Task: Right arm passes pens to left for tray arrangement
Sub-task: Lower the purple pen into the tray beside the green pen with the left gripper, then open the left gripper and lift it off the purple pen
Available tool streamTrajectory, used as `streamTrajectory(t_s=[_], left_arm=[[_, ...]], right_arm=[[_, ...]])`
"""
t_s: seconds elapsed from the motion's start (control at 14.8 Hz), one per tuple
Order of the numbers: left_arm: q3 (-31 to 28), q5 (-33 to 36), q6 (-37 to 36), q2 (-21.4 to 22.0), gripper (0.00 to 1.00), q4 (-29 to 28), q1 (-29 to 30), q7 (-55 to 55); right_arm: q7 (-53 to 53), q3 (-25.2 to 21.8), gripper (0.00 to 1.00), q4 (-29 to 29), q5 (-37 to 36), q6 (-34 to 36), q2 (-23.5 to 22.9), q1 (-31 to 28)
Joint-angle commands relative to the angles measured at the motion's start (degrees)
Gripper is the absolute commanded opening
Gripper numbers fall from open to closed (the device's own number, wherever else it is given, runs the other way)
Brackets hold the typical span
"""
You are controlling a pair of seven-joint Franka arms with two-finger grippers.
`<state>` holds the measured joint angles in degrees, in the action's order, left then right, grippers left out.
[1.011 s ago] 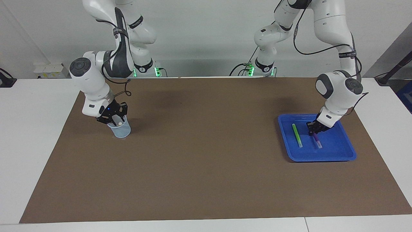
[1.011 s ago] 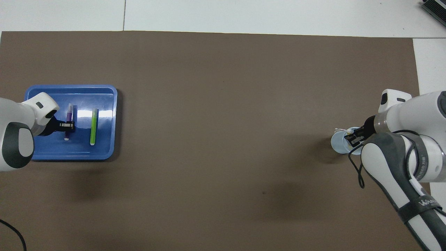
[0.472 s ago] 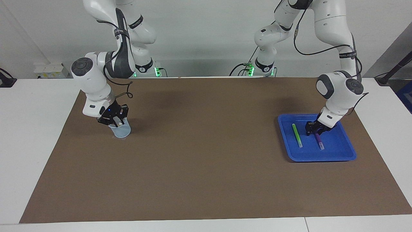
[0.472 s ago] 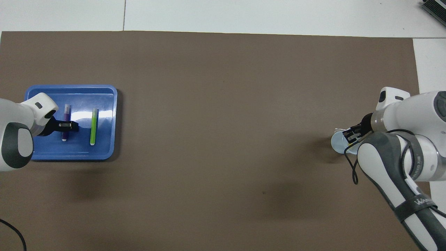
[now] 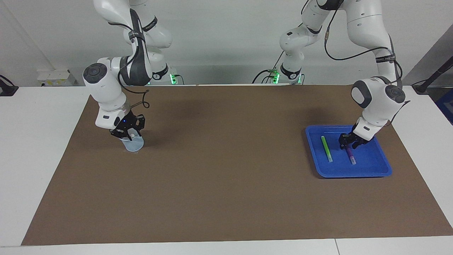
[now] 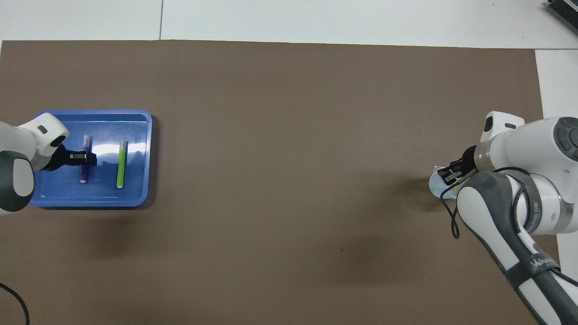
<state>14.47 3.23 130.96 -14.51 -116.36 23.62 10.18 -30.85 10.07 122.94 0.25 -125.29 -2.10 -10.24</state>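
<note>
Overhead view, starting closest to the robots: the left claw [image 6: 88,158] hangs low over the purple pen [image 6: 84,174], which lies flat in the blue tray [image 6: 149,158] at the left arm's end of the bench – gripping or released, I cannot tell. The green pen [image 6: 121,163] lies beside it, apart. The right claw [image 5: 129,132] sits at the mouth of the pale cup [image 5: 133,145] around a whitish pen end [image 5: 131,135] – grip unclear.

I see a white counter [image 5: 35,148] covered almost wholly by a brown mat [image 5: 226,170]. On the mat, a blue tray [image 5: 371,170] sits at centre right of the facing frame, and a pale-blue cup [image 5: 134,144] stands at centre left.
</note>
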Motion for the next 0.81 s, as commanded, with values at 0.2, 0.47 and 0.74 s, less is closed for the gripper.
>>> streamTrajectory(t_s=[0.2,0.47,0.74], left_arm=[[0.9,0.4,-17.0,0.3,0.69,11.7,-1.2,-6.2],[1.0,-3.6,-25.1,1.3,0.69,16.5,-4.2,-14.7],[2.0,-9.9,-32.9,5.0,0.81,18.5,-4.6,-23.2]], right_arm=[[-0.3,0.3,0.37,0.6,-1.0,-0.4,-0.5,-1.0],[-0.8,0.3,0.32,0.5,-1.0,-0.1,-0.5,-1.1],[-0.9,0.3,0.00,0.6,-1.0,-0.1,-0.5,-1.8]])
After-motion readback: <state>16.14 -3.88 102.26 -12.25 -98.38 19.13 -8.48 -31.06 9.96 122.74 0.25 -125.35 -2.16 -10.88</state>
